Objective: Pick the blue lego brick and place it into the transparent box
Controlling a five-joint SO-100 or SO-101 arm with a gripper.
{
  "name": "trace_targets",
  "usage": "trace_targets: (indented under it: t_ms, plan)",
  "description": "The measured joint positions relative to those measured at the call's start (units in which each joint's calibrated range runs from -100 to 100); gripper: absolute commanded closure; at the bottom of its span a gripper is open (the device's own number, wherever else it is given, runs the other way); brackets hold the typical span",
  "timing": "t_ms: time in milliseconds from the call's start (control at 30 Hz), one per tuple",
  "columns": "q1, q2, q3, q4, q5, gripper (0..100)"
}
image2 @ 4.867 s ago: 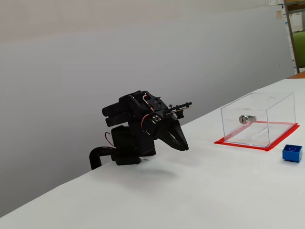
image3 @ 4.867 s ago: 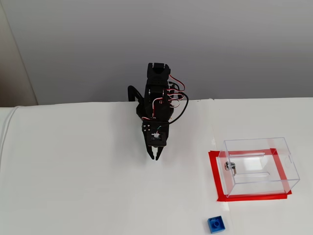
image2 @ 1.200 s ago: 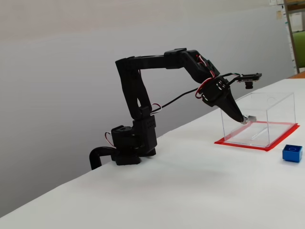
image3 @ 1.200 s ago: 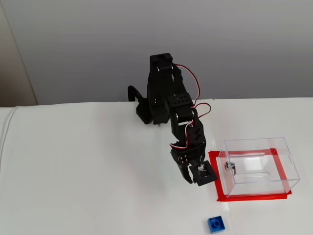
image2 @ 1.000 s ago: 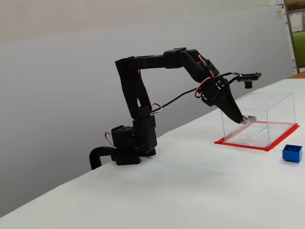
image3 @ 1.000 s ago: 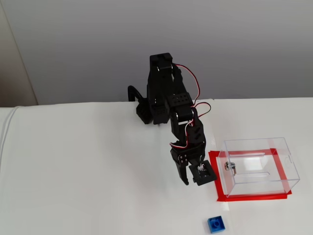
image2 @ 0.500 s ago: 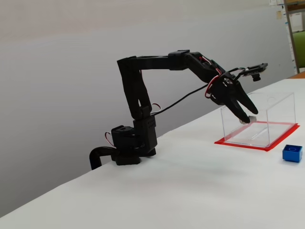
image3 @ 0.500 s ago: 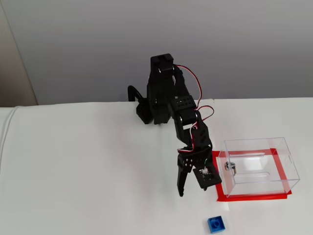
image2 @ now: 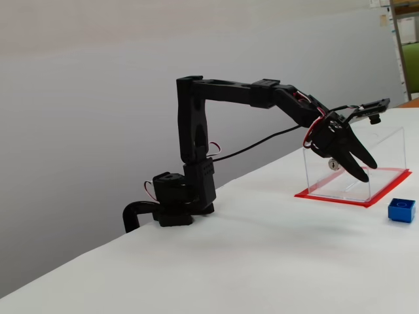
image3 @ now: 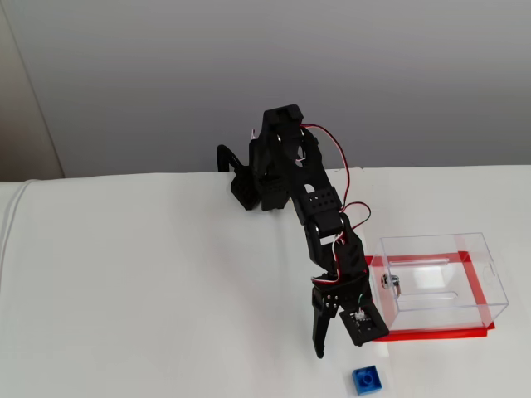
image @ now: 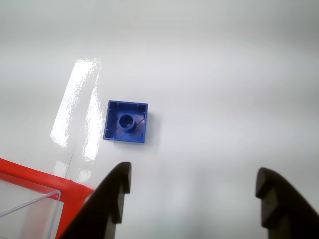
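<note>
The blue lego brick [image: 125, 122] lies on the white table with its hollow underside up, a short way from the transparent box. It also shows in both fixed views [image2: 401, 209] [image3: 366, 379]. The transparent box [image3: 440, 282] stands within a red tape outline [image2: 340, 196], with a silver lock [image3: 392, 283] on one wall. My gripper [image: 194, 179] is open and empty. It hovers above the table, pointing down, beside the box's corner [image: 30, 199]. The brick lies just beyond the fingertips, nearer the left finger [image: 117, 184] in the wrist view. The gripper is also seen in both fixed views [image2: 363, 169] [image3: 342, 342].
The arm's base [image2: 173, 206] is clamped at the table's far edge. The white table [image: 224, 99] is glossy, with a bright glare patch [image: 79, 109] left of the brick. A grey wall stands behind.
</note>
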Motion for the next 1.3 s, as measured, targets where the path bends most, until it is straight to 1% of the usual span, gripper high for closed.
trace_targets:
  t_ms: [167, 433, 833, 1300]
  plan:
    - [-1.6, 4.99, -1.94, -4.28, 0.0, 72]
    - [-4.27, 10.49, -2.56, -10.63, -2.39, 72]
    - [-5.13, 19.79, -12.0, -10.88, -3.18, 72]
    - [-6.84, 25.03, -15.0, -10.88, -3.22, 72]
